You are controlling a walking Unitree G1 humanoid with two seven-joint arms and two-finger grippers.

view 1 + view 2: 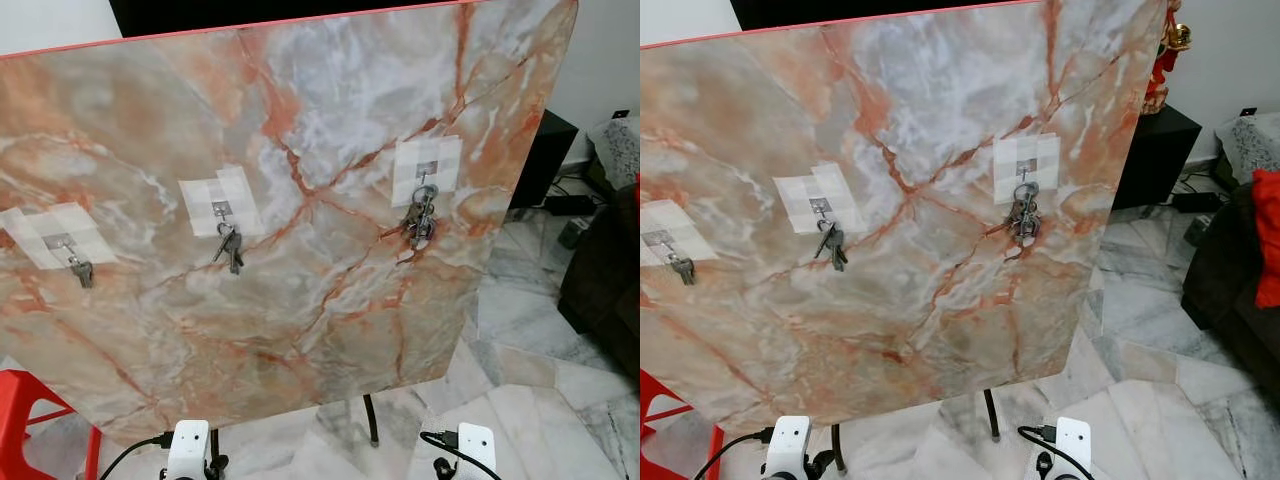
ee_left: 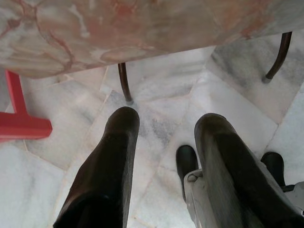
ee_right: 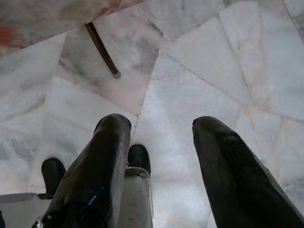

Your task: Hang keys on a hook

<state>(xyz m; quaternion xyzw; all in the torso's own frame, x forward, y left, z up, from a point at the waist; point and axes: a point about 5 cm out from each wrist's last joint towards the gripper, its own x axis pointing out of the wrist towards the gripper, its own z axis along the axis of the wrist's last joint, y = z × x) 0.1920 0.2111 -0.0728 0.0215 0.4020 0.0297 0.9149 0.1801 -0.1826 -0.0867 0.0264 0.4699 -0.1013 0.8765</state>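
An upright marble-patterned board [image 1: 300, 300] carries three taped hooks. A key bunch [image 1: 420, 220] hangs from the right hook [image 1: 427, 172]. A second set of keys [image 1: 230, 247] hangs on the middle hook [image 1: 220, 209], and a small key [image 1: 82, 270] hangs from the left hook [image 1: 60, 241]. Both arms hang low below the board, their wrists at the lower edge of the eye views. My left gripper [image 2: 164, 126] is open over the floor, holding nothing. My right gripper [image 3: 159, 126] is open too, with only tiles between its fingers.
The board stands on thin dark metal legs [image 1: 371, 420] over a marble tile floor [image 1: 540, 400]. A red stool [image 1: 25, 410] sits at the lower left. A black cabinet [image 1: 545, 155] and a dark sofa [image 1: 605, 270] stand to the right, with cables on the floor.
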